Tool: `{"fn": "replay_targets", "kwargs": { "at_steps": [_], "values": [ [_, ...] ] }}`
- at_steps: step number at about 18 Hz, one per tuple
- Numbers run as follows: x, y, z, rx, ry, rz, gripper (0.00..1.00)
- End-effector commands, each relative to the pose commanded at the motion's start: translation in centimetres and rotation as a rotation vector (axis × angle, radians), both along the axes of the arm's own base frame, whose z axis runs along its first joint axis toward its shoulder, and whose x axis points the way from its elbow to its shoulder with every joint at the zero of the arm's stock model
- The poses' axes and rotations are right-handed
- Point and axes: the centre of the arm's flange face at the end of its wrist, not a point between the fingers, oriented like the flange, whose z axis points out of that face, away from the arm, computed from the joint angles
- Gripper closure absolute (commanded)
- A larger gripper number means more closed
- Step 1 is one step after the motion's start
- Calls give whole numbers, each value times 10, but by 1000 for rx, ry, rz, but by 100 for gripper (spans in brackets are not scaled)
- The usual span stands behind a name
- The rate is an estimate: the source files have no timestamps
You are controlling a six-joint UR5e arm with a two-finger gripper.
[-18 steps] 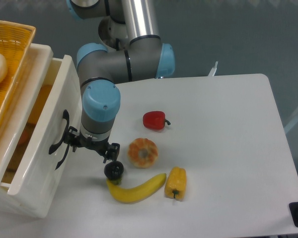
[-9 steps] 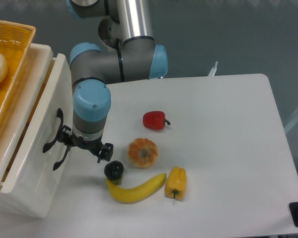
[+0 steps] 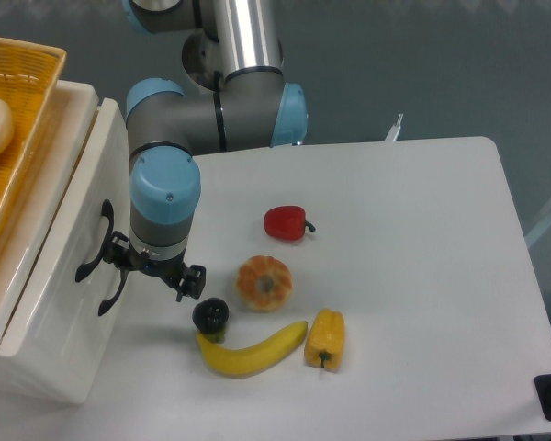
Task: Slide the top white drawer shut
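The top white drawer point(image 3: 69, 197) sits at the left, with its front panel almost flush with the cabinet and only a thin gap along the top edge. Its black arched handle point(image 3: 90, 250) faces the table. My gripper point(image 3: 153, 268) points down right beside that front panel, close to the handle. The fingertips show below the blue wrist and the jaws stand wide open, but I cannot make out whether they touch the panel.
An orange woven basket point(image 3: 18, 83) rests on top of the cabinet. A second black handle point(image 3: 110, 292) shows lower down. On the table lie a black round object point(image 3: 210, 315), a banana point(image 3: 253, 349), a yellow pepper point(image 3: 325, 338), an orange fruit point(image 3: 264, 283) and a red pepper point(image 3: 286, 222).
The gripper moved left against the drawer front, and the drawer slid left into the cabinet; the wide open gap of a second ago has nearly gone.
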Motion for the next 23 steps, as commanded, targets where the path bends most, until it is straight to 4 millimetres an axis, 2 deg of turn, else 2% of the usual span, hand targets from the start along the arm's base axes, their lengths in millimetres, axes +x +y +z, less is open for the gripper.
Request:
{"fn": "replay_targets", "kwargs": {
  "at_steps": [6, 8, 9, 11, 12, 16, 18, 21, 23],
  "values": [
    [4, 1, -1, -1, -1, -6, 0],
    [-1, 3, 1, 5, 5, -8, 0],
    [-8, 4, 4, 14, 13, -16, 0],
    [-46, -11, 11, 31, 52, -23, 0],
    [-57, -17, 15, 44, 63, -45, 0],
    [-97, -39, 54, 118, 155, -176, 0],
    [-125, -53, 68, 95, 224, -175, 0],
    [-135, -66, 92, 48, 337, -308, 0],
    [-142, -74, 97, 34, 372, -416, 0]
  ]
}}
